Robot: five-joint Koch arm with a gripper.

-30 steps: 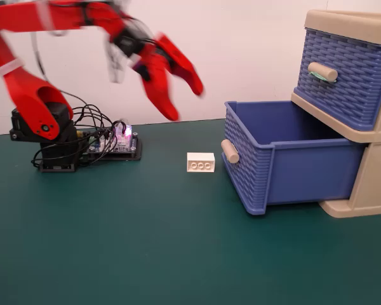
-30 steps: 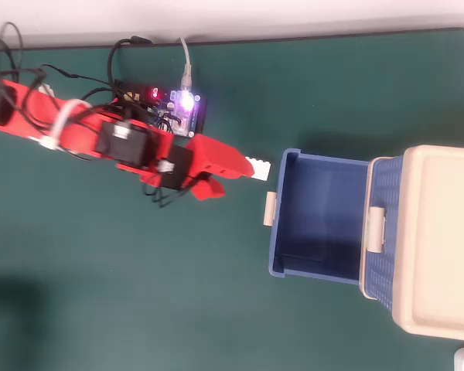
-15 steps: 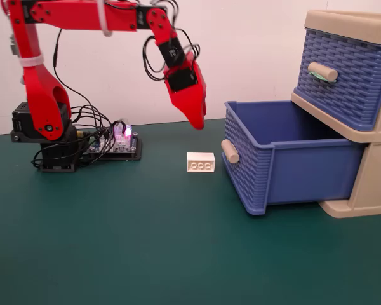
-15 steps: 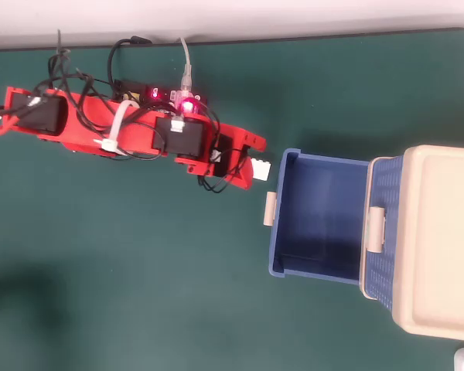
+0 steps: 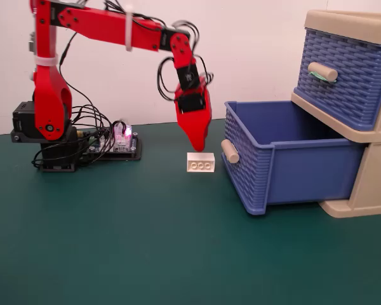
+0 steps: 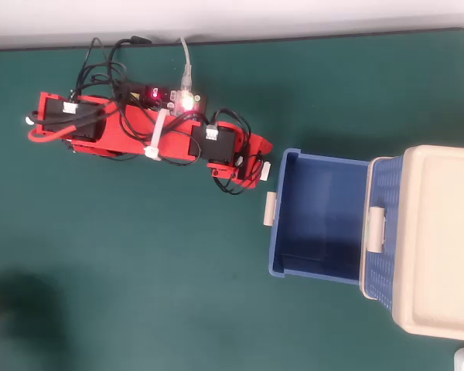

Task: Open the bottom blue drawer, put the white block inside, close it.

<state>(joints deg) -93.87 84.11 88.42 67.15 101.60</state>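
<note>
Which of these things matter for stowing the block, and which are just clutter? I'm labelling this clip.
In the job:
bottom blue drawer, pulled open and empty
white block, on the mat beside it
gripper, pointing down just above the block

Just there:
upper blue drawer, shut
lit circuit board and its wires by the arm's base

**Non-task items in view**

The bench [image 5: 146, 254] has a dark green surface. A circuit board [image 5: 117, 145] with a lit pink LED sits near its rear edge, amid black cables [image 6: 100, 58]. The upper blue drawer [image 5: 343, 70] is closed within the beige cabinet [image 6: 441, 239].
</note>
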